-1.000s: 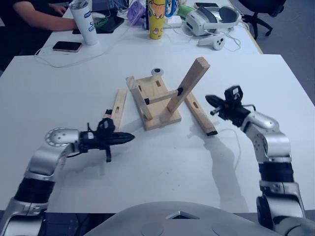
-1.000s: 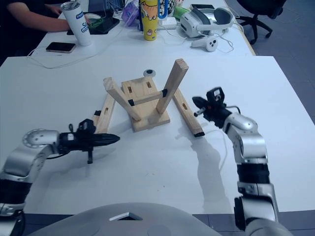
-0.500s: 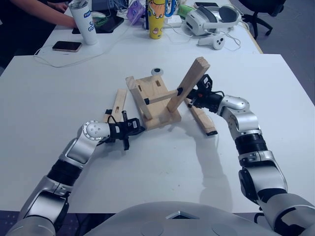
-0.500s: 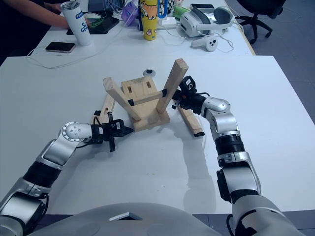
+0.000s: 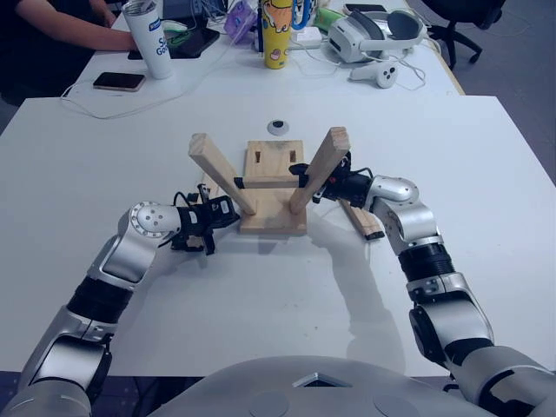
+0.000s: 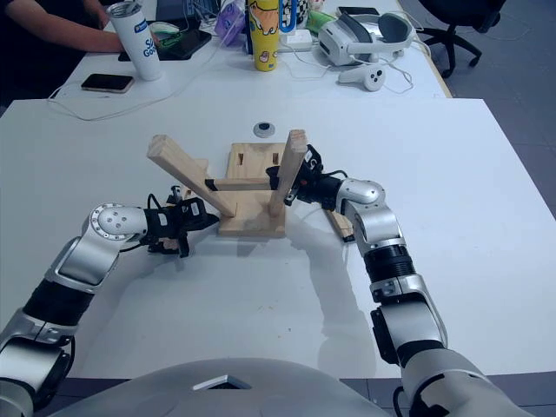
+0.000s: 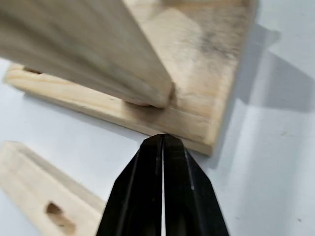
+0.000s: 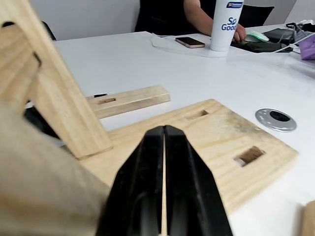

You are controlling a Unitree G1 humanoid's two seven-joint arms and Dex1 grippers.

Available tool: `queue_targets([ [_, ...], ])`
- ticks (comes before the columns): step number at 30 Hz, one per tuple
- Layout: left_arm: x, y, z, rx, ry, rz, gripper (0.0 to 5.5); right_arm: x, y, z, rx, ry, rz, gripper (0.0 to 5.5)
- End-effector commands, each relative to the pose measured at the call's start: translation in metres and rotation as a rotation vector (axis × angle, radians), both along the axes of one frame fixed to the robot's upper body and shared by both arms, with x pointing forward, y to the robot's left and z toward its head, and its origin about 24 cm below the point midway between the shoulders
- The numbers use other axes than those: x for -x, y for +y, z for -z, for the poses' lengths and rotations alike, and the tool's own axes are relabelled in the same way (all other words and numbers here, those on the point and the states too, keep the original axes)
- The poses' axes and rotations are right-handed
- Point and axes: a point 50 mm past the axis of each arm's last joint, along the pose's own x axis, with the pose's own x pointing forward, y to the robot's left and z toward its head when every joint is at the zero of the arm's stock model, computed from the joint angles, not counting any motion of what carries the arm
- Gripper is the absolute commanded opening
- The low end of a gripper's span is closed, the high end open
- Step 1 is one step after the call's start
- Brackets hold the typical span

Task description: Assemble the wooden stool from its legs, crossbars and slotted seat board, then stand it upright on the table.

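Observation:
The slotted seat board (image 5: 271,217) lies flat mid-table with two legs plugged into it. The left leg (image 5: 213,165) and right leg (image 5: 323,161) lean outward, joined by a crossbar (image 5: 268,182). My left gripper (image 5: 228,215) is shut, its tip touching the board's left edge (image 7: 197,132). My right gripper (image 5: 320,187) is shut too, pressed against the back of the right leg above the board (image 8: 206,137). One loose leg (image 8: 130,98) lies left of the board, behind my left gripper. Another loose leg (image 5: 365,222) lies on the right, partly under my right forearm.
A small metal disc (image 5: 277,127) sits just behind the board. The back table holds a tumbler (image 5: 149,39), a yellow can (image 5: 276,39), a phone (image 5: 119,82) and a headset (image 5: 373,35). A person's arm rests at the far left corner. The near half of the white table (image 5: 261,304) is bare.
The board with its two legs has turned and now sits square to me. Both grippers moved left, staying shut.

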Motion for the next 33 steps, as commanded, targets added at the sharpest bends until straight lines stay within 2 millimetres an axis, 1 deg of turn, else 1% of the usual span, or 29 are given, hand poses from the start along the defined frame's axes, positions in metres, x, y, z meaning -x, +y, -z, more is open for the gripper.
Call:
queue_targets([
  [1, -0.004, 0.001, -0.015, -0.010, -0.057, -0.037, 0.02, 0.009, 0.018, 0.009, -0.021, 0.022, -0.014, 0.00],
  [4, -0.009, 0.009, -0.025, -0.026, -0.081, -0.072, 0.02, 0.012, 0.024, 0.015, -0.044, 0.034, 0.010, 0.00],
  [8, -0.021, 0.024, -0.042, -0.056, -0.142, -0.110, 0.02, 0.013, 0.027, 0.017, -0.061, 0.024, 0.062, 0.00],
  [10, -0.026, 0.034, -0.052, -0.074, -0.169, -0.132, 0.02, 0.011, 0.026, 0.014, -0.067, 0.008, 0.102, 0.00],
  [12, -0.028, 0.045, -0.064, -0.089, -0.184, -0.131, 0.02, 0.009, 0.021, 0.012, -0.070, -0.008, 0.147, 0.00],
  [15, -0.015, 0.058, -0.081, -0.077, -0.072, -0.061, 0.02, 0.005, 0.001, 0.013, -0.010, -0.035, 0.221, 0.00],
  [17, -0.005, 0.061, -0.087, -0.048, 0.025, -0.025, 0.02, 0.001, -0.009, 0.017, 0.029, -0.034, 0.252, 0.00],
  [19, 0.006, 0.061, -0.088, -0.016, 0.126, 0.015, 0.02, -0.004, -0.013, 0.021, 0.089, -0.047, 0.255, 0.00],
  [20, 0.011, 0.058, -0.087, 0.009, 0.175, 0.040, 0.02, -0.006, -0.014, 0.024, 0.127, -0.058, 0.249, 0.00],
  [22, 0.023, 0.044, -0.080, 0.067, 0.269, 0.112, 0.02, -0.015, -0.014, 0.028, 0.211, -0.082, 0.220, 0.00],
  [24, 0.029, 0.028, -0.063, 0.091, 0.305, 0.151, 0.02, -0.023, -0.011, 0.030, 0.254, -0.090, 0.191, 0.00],
  [25, 0.028, 0.020, -0.055, 0.092, 0.299, 0.158, 0.02, -0.024, -0.010, 0.032, 0.268, -0.088, 0.176, 0.00],
  [27, 0.024, 0.008, -0.036, 0.047, 0.225, 0.162, 0.02, -0.025, -0.008, 0.034, 0.297, -0.097, 0.135, 0.00],
  [28, 0.022, 0.006, -0.023, -0.013, 0.183, 0.159, 0.02, -0.025, -0.006, 0.033, 0.288, -0.099, 0.117, 0.00],
  [30, 0.022, 0.003, -0.005, -0.056, 0.145, 0.137, 0.02, -0.023, -0.002, 0.034, 0.286, -0.106, 0.078, 0.00],
  [33, 0.024, 0.000, 0.008, -0.080, 0.114, 0.112, 0.02, -0.017, 0.003, 0.039, 0.319, -0.110, 0.018, 0.00],
])
